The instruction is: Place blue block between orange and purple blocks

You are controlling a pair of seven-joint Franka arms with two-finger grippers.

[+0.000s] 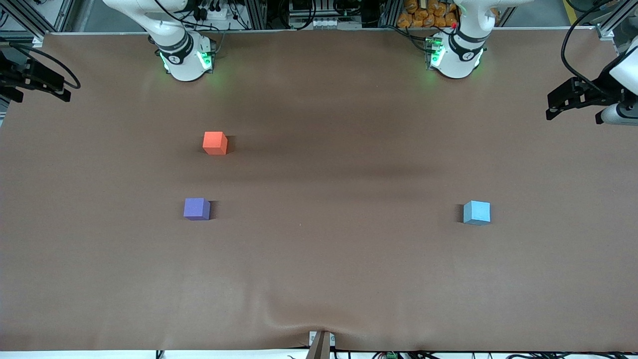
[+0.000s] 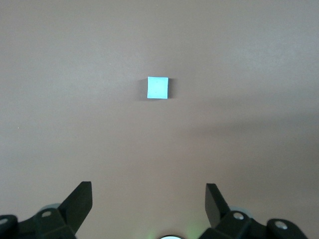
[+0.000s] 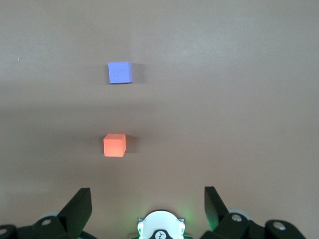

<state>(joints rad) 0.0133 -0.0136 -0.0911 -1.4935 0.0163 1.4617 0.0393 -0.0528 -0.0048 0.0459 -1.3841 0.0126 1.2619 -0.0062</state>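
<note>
The light blue block (image 1: 477, 212) sits on the brown table toward the left arm's end; it also shows in the left wrist view (image 2: 158, 87). The orange block (image 1: 215, 142) and the purple block (image 1: 197, 208) sit toward the right arm's end, the purple one nearer the front camera, with a gap between them. Both show in the right wrist view, orange (image 3: 114, 145) and purple (image 3: 120, 72). My left gripper (image 2: 148, 188) is open and empty, high over the table. My right gripper (image 3: 148, 191) is open and empty, high over its own base. Both grippers show in the front view.
The brown table cover (image 1: 319, 259) has a wrinkle at its front edge middle. My black grippers hang at the table's two ends (image 1: 35, 77) (image 1: 578, 97). The arm bases (image 1: 187, 57) (image 1: 456, 55) stand along the back edge.
</note>
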